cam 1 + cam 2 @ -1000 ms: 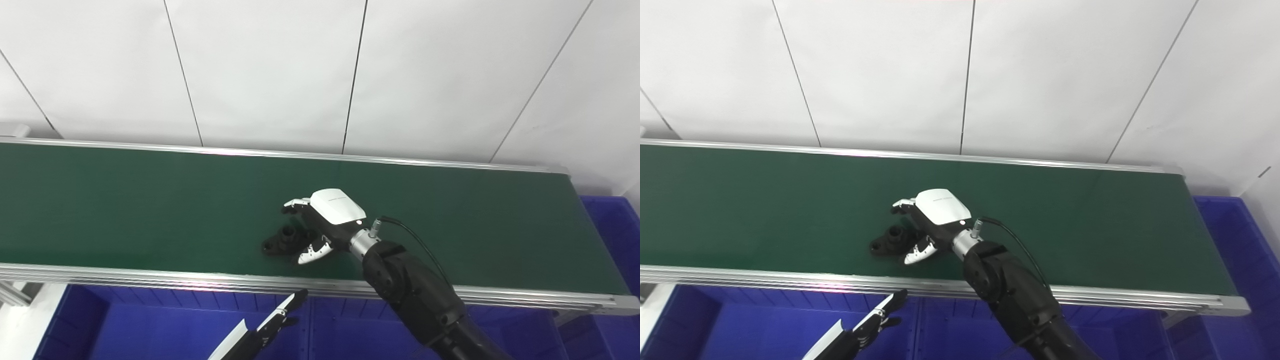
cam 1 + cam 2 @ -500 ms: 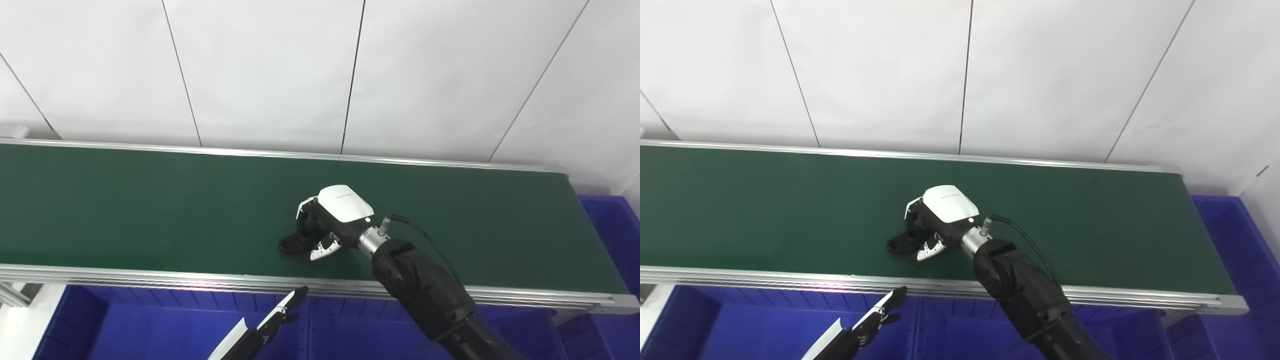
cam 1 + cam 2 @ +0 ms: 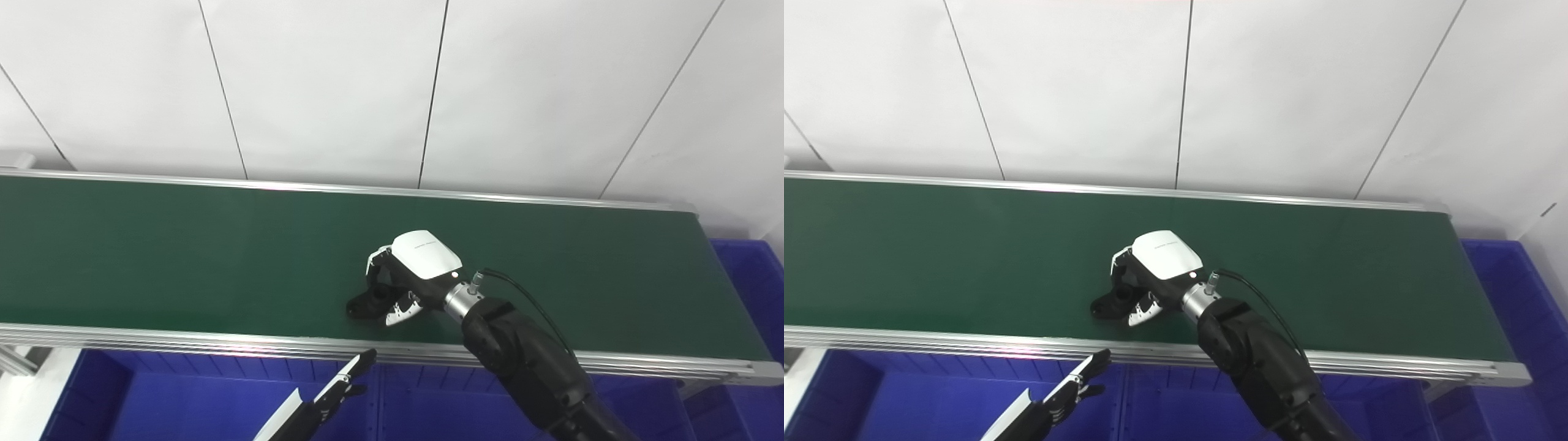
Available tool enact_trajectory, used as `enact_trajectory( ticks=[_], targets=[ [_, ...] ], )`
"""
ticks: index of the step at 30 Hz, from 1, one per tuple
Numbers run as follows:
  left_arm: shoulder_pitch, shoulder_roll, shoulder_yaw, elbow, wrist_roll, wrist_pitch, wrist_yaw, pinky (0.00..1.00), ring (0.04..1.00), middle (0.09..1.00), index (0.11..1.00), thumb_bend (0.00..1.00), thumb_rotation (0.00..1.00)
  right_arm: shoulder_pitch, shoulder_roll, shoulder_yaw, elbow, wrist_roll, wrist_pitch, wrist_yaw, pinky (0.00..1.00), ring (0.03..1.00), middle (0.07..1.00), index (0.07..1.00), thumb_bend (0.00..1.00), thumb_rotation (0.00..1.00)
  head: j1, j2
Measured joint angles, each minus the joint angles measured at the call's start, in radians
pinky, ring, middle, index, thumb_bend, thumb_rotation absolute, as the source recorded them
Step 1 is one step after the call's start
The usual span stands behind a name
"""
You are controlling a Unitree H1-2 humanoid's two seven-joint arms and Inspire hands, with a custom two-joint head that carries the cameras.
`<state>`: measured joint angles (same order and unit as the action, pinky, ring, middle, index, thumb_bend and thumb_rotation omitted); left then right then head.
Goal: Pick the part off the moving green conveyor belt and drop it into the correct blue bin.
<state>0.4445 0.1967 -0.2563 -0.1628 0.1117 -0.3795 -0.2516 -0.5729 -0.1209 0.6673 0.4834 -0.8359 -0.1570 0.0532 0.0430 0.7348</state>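
On the green conveyor belt (image 3: 184, 245), near its front rail, lies the part (image 3: 362, 304) — matte black, flanged, long axis running left-down to right-up. The right hand (image 3: 404, 278) clasps its right end, hiding it. Below the belt, the left hand (image 3: 343, 386) hovers over a blue bin (image 3: 184, 398), fingers outstretched and empty.

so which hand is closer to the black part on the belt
Right. The right hand is on the black part, fingers closed around it on the green belt. The left hand is below the belt's near edge, over the blue bin, apart from the part.
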Motion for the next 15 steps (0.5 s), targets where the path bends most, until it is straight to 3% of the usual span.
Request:
enact_trajectory(
  ticks=[6,7,9,15],
  targets=[
    [-0.001,0.003,0.0,0.001,0.0,0.0,0.0,0.92,1.0,1.0,1.0,0.75,0.72,0.004,-0.005,-0.019,-0.14,-0.002,0.007,0.077,0.36,0.467,0.642,0.488,0.48,0.0,0.0,0.003],
    [-0.001,0.003,0.0,0.001,0.0,0.0,0.0,0.92,1.0,1.0,1.0,0.74,0.72,0.005,-0.006,-0.028,-0.169,-0.002,0.009,0.094,0.3,0.455,0.639,0.488,0.5,0.0,0.0,0.003],
    [-0.001,0.003,0.001,0.001,0.0,0.0,0.0,0.92,1.0,1.0,1.0,0.75,0.72,0.007,-0.009,-0.043,-0.222,-0.002,0.015,0.113,0.27,0.449,0.635,0.487,0.5,0.0,-0.003,0.006],
    [-0.002,0.001,0.006,0.004,-0.006,-0.007,0.001,0.93,1.0,1.0,1.0,0.73,0.71,0.08,-0.033,-0.086,-0.402,-0.033,0.106,0.185,0.23,0.446,0.626,0.486,0.5,0.0,-0.008,0.014]
  ],
)
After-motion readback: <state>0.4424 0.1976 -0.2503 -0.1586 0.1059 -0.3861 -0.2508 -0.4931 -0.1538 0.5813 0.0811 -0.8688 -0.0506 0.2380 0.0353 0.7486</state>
